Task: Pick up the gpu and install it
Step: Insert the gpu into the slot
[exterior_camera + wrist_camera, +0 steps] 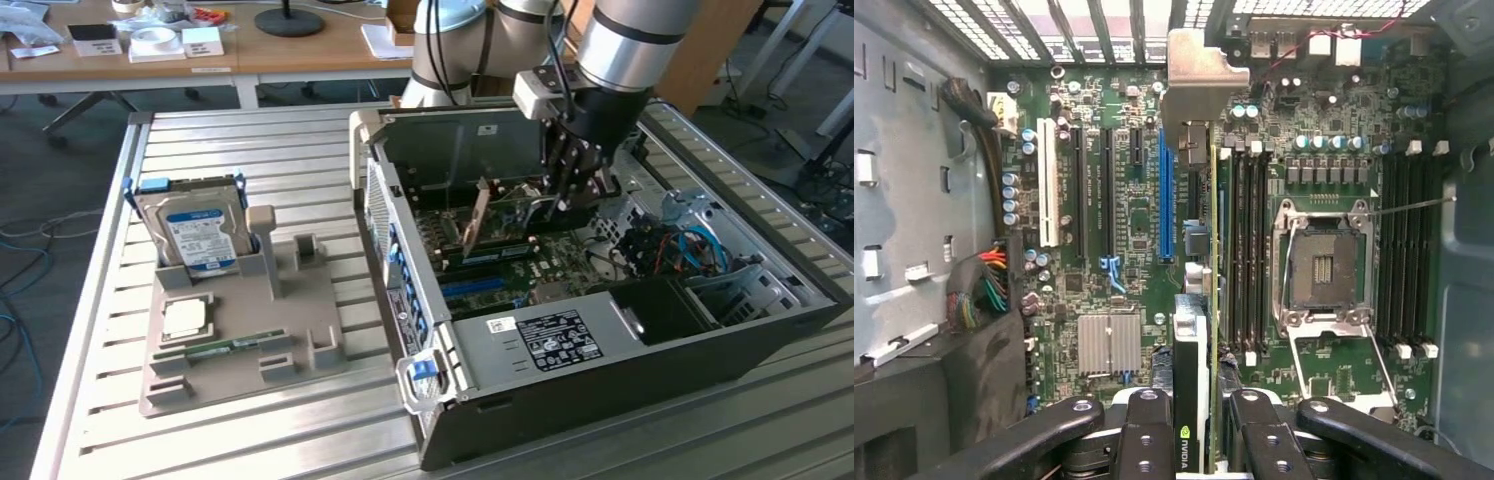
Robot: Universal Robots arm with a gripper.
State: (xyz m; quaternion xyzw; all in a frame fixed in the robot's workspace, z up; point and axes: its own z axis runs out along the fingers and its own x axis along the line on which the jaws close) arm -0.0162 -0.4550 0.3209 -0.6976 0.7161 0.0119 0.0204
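On a slatted metal table [267,140], an open computer case [601,370] is laid with its motherboard [1124,200] exposed. Inside it, the gpu [1194,330] is clamped edge-on by the gripper [571,190] (bracket toward the rear grille). A hard drive [198,228], CPU [184,318] and memory stick [227,347] are held in the grey tray [240,300] alongside.

A ribbed metal tabletop [267,440] stands on dark grey carpet [54,170]; behind it a wooden desk [307,50] on white legs, with daylight falling at the exterior view's right
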